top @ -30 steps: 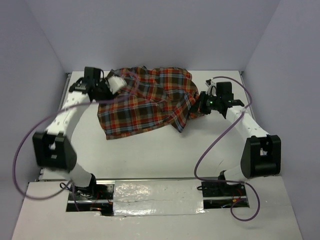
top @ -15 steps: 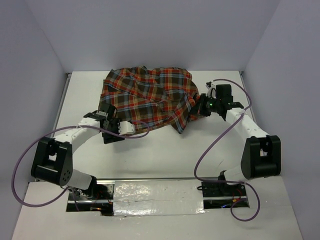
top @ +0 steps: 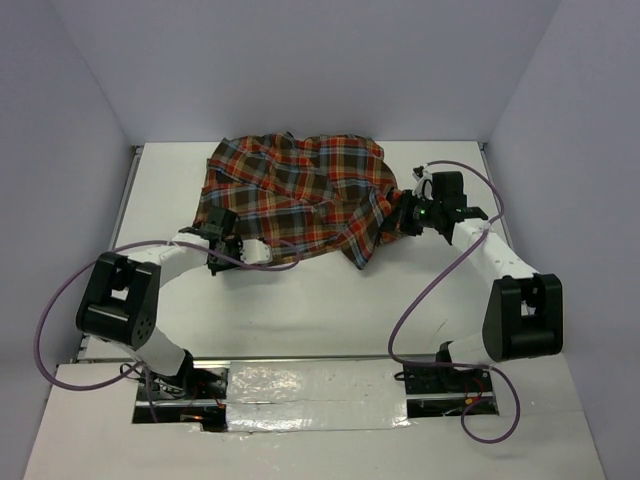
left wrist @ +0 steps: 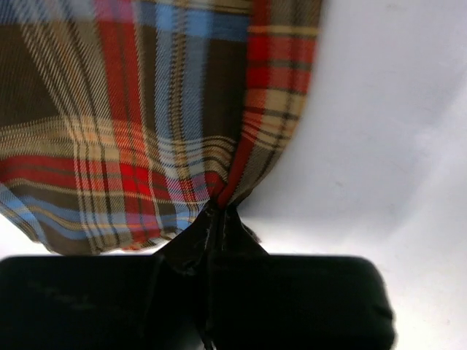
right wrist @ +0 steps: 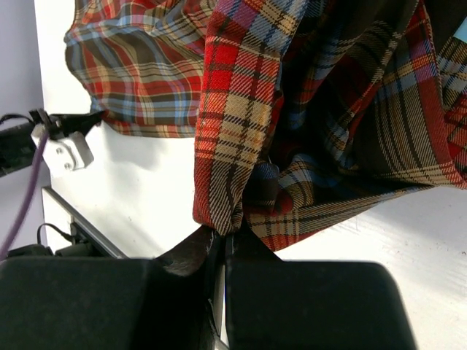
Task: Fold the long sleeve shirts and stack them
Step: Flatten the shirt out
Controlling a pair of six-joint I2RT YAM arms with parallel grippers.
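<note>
The plaid long sleeve shirt [top: 300,195] lies bunched at the far middle of the white table [top: 330,300]. My left gripper [top: 218,230] is at the shirt's near-left edge. In the left wrist view it [left wrist: 217,211] is shut on a pinched fold of the plaid cloth [left wrist: 146,109]. My right gripper [top: 388,226] is at the shirt's right side. In the right wrist view it [right wrist: 232,232] is shut on a hanging fold of the shirt [right wrist: 328,109]. The collar and sleeves are lost in the folds.
Grey walls close the table on the left, far and right sides. Purple cables [top: 420,300] loop from both arms over the table. A foil-covered strip [top: 310,385] runs between the arm bases at the near edge.
My left arm swung from the shirt's far-left side down to its near-left edge, and its gripper closed on the cloth. The right gripper kept its hold and barely moved.
</note>
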